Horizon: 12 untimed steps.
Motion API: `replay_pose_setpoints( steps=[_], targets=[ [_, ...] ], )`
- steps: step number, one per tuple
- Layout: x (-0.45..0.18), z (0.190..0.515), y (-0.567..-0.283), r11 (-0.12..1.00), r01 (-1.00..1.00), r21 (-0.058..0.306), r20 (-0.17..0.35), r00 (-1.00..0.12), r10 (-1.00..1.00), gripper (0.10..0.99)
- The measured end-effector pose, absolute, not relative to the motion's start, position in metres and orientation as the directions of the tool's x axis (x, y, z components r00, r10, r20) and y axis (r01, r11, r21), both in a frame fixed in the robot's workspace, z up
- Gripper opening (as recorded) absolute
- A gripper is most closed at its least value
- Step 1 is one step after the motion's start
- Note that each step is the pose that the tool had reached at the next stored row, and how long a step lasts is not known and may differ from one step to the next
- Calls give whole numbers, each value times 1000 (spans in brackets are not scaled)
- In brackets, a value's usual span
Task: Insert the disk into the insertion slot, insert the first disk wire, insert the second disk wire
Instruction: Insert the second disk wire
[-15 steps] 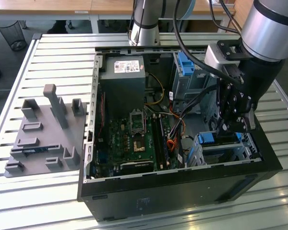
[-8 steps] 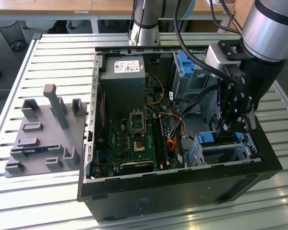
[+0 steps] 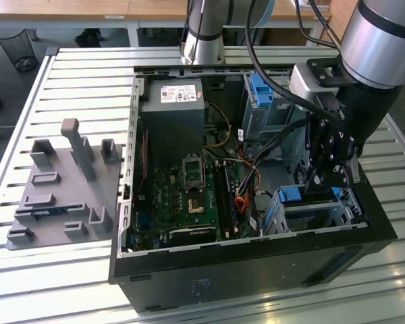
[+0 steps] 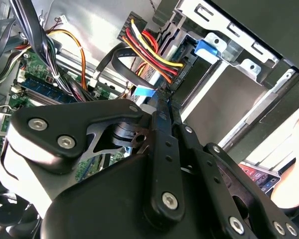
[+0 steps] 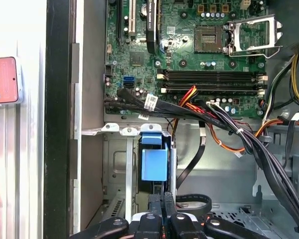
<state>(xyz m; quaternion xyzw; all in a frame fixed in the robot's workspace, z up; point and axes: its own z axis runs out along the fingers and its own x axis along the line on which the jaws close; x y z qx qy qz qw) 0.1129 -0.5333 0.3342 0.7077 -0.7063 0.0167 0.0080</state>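
my gripper [image 3: 332, 177] hangs inside the open computer case [image 3: 256, 270], low over the insertion slot [image 3: 317, 209], which sits in the case's corner nearest the exterior view's right and its front wall. in both wrist views my black fingers [image 5: 162, 209] are pressed together, clenched with almost no gap; i cannot tell whether anything thin is pinched between them. just past the fingertips in the first wrist view lies the disk [image 5: 154, 162], its bright blue carrier seated down in the grey perforated cage, with the cage's metal tabs at its far end. a bundle of red, yellow and black wires [image 4: 149, 47] runs to a black connector close to my fingertips in the second wrist view. beyond the slot lies the green motherboard [image 3: 189, 192] along the case floor, and a grey power supply [image 3: 172, 111] fills the case's far corner. a taller cage with a blue latch [image 3: 262, 91] stands at the far wall. outside the case, a grey fixture tray [image 3: 61, 196] rests on the slatted table [image 3: 67, 81].
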Motion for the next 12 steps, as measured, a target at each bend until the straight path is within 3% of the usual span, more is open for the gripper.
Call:
replay_pose_setpoints(
  steps=[12],
  targets=[
    [113,335,-534,-1,-1000,-12,35,0,-999,141]
  ],
)
